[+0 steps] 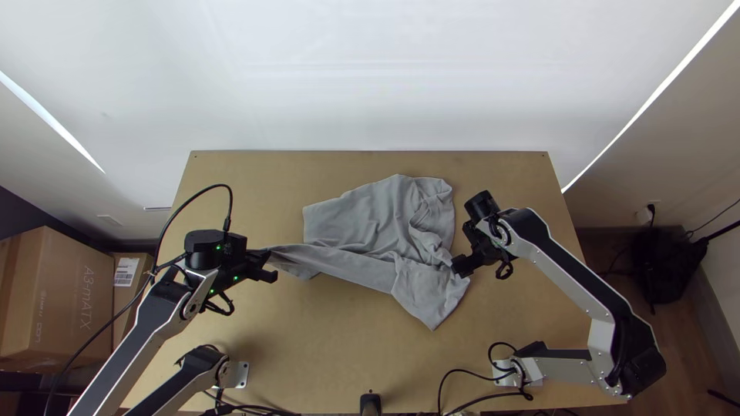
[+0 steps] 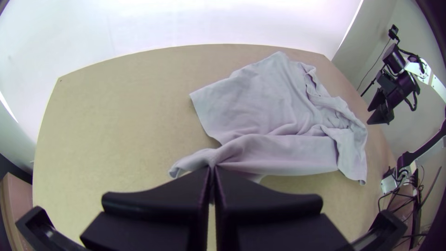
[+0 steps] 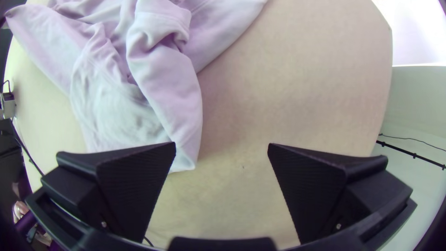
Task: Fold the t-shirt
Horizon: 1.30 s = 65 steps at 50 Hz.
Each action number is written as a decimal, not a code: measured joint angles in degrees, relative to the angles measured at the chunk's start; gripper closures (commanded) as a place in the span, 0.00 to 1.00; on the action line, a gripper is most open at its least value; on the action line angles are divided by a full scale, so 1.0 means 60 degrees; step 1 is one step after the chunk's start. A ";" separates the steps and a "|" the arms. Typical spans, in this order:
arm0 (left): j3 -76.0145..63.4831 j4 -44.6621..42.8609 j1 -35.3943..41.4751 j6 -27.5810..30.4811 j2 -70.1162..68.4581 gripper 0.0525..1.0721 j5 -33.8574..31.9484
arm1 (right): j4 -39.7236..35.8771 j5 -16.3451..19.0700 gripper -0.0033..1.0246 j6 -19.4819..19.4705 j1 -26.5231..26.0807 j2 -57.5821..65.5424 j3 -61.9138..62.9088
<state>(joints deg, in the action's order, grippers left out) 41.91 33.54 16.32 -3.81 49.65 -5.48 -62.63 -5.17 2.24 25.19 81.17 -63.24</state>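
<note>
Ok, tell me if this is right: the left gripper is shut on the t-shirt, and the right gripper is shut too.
Wrong on one point: the right gripper is open, fingers wide apart in the right wrist view. The left gripper is shut on the t-shirt.

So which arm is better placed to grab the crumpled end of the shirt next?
The right, probably: the right gripper stands open beside the crumpled end, while the left gripper is shut on the shirt at the opposite end.

Lettering (image 1: 88,303) on cardboard box (image 1: 58,281)
</note>
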 measured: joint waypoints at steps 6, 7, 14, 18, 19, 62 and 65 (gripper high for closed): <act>0.0000 -0.0004 0.0000 0.0000 0.0000 0.98 -0.0018 | 0.0171 -0.0040 0.11 -0.0004 0.0288 -0.0040 0.0124; 0.0000 -0.0004 0.0000 0.0000 0.0000 0.98 -0.0018 | 0.0229 -0.0044 0.11 0.0000 0.0321 -0.0040 0.0175; 0.0000 0.0000 -0.0011 0.0000 0.0000 0.98 -0.0018 | 0.0554 -0.0044 0.12 -0.0011 0.0605 -0.0036 0.0601; 0.0000 -0.0004 -0.0018 0.0000 0.0000 0.98 -0.0018 | 0.0692 -0.0044 0.21 -0.0025 0.0714 0.0004 0.0736; 0.0000 -0.0004 -0.0018 0.0000 0.0000 0.98 -0.0018 | 0.0750 -0.0044 0.26 -0.0040 0.0736 0.0011 0.0758; 0.0149 -0.0168 -0.0357 -0.0182 0.0164 0.98 -0.0022 | 0.1614 0.0117 0.98 -0.0619 -0.1228 0.0390 -0.1330; 0.0346 -0.0423 -0.0612 -0.0178 0.0240 0.98 -0.0022 | 0.1610 0.0124 0.98 -0.0696 -0.1490 0.0390 -0.1712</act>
<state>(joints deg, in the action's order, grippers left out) 43.99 31.00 12.64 -4.89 51.09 -5.61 -52.97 -4.43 -1.93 16.25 83.50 -73.52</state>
